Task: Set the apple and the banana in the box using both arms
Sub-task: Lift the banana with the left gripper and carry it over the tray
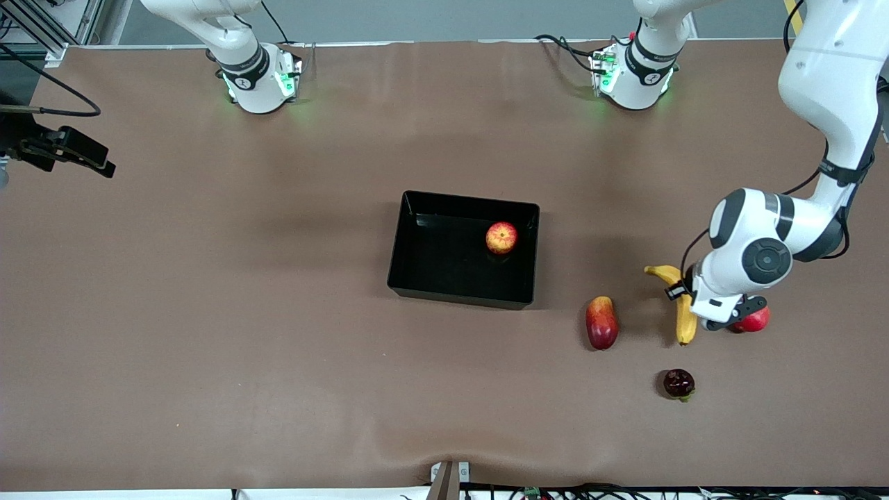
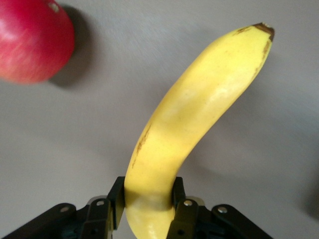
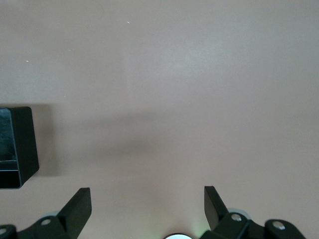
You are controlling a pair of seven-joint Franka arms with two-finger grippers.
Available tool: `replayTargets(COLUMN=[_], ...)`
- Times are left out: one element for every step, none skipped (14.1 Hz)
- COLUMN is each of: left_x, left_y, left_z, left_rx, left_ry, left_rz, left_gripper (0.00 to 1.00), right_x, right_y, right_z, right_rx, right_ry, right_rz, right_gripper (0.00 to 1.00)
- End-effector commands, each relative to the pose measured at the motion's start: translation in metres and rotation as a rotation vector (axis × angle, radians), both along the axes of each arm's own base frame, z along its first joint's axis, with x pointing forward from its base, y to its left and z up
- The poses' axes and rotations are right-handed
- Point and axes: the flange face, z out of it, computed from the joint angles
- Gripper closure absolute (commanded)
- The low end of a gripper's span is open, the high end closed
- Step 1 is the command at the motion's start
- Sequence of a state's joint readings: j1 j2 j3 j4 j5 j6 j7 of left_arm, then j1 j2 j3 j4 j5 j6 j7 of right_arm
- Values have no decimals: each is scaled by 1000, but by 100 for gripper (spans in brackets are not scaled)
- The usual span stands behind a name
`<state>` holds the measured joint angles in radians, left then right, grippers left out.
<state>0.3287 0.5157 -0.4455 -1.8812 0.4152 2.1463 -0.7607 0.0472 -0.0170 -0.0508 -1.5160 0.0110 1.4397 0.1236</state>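
The apple (image 1: 501, 238) lies in the black box (image 1: 458, 295), by the wall toward the left arm's end. The banana (image 1: 685, 316) is held just off the table near the left arm's end. My left gripper (image 1: 689, 297) is down over it. In the left wrist view the left gripper (image 2: 149, 195) is shut on the banana (image 2: 199, 109) near one end, a finger on each side. My right gripper (image 1: 87, 156) waits at the right arm's end of the table. It is open and empty (image 3: 147, 199), and a corner of the box (image 3: 22, 149) shows in its view.
A pink-red round fruit (image 1: 753, 321) sits right beside the left gripper and shows in the left wrist view (image 2: 32, 40). A red-yellow mango-like fruit (image 1: 601, 323) lies between the box and the banana. A dark fruit (image 1: 678, 383) lies nearer the front camera.
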Motion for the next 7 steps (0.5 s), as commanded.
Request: replayTargets(left_x=[-17, -18, -19, -22, -25, -33, -39], left_y=[-57, -91, -126, -161, -195, -235, -267], left_z=[70, 85, 101, 112, 120, 127, 129], left_rx=[55, 28, -10, -44, -66, -85, -102], left_ry=[-27, -42, -64, -85, -102, -118, -123], left_rz=[-1, 29, 74, 116, 136, 149, 161], left_gripper=[100, 100, 100, 100, 100, 100, 100], right_x=[-1, -1, -1, -1, 0, 0, 1], right_y=[1, 0, 0, 0, 0, 1, 0], right_z=[2, 2, 2, 2, 2, 2, 3], right_rx=[-7, -7, -7, -7, -7, -7, -7], right_ry=[-9, -7, -7, -9, -10, -13, -19], right_rz=[-4, -5, -5, -5, -5, -4, -5], right_gripper=[0, 0, 0, 0, 0, 0, 0])
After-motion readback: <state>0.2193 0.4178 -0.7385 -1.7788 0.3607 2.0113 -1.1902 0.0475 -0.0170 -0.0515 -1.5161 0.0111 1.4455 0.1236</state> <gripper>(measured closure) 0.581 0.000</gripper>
